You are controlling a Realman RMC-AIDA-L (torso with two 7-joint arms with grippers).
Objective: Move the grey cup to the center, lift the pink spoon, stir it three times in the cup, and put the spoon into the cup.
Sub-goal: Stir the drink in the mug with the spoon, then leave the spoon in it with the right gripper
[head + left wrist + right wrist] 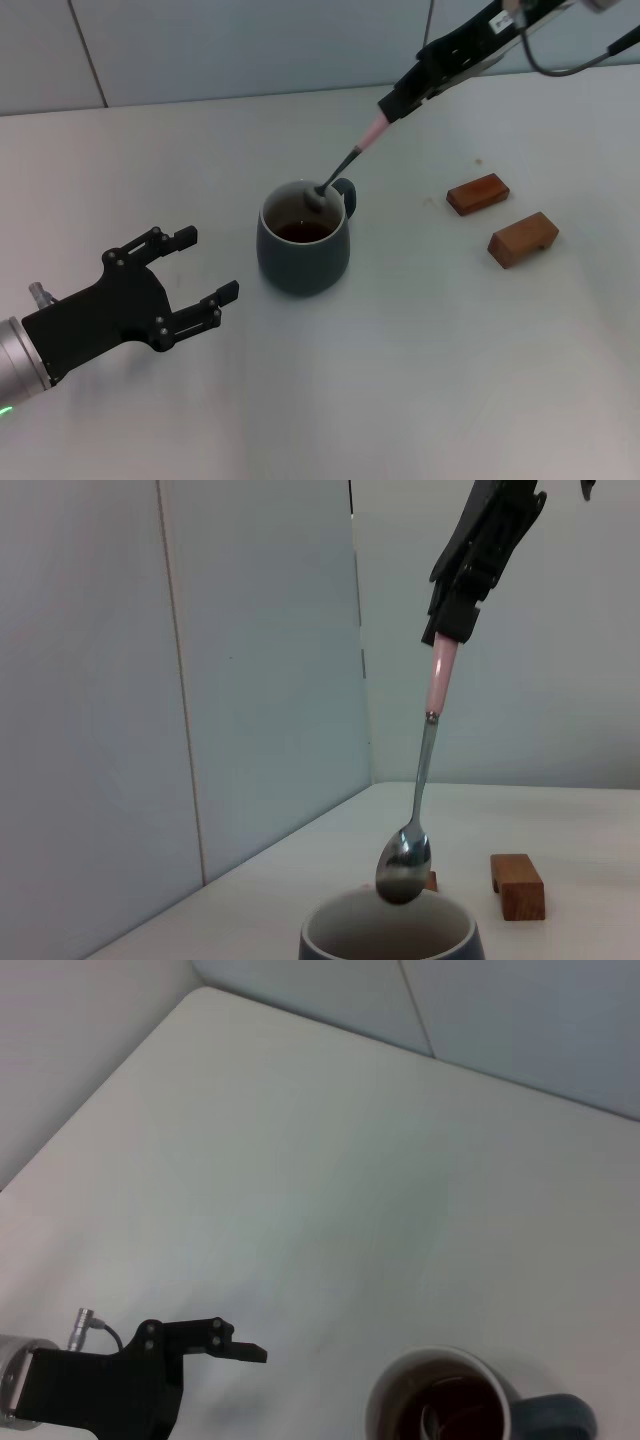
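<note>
The grey cup (303,246) stands upright near the table's middle, handle toward the back right, with brown liquid inside. It also shows in the left wrist view (390,932) and the right wrist view (440,1402). My right gripper (392,108) is shut on the pink handle of the pink spoon (345,162) and holds it tilted, its silver bowl just above the cup's rim. The left wrist view shows the spoon (420,800) hanging over the cup's opening. My left gripper (205,268) is open and empty, to the left of the cup.
Two brown wooden blocks (478,194) (523,239) lie on the white table to the right of the cup. A pale wall runs along the table's far edge.
</note>
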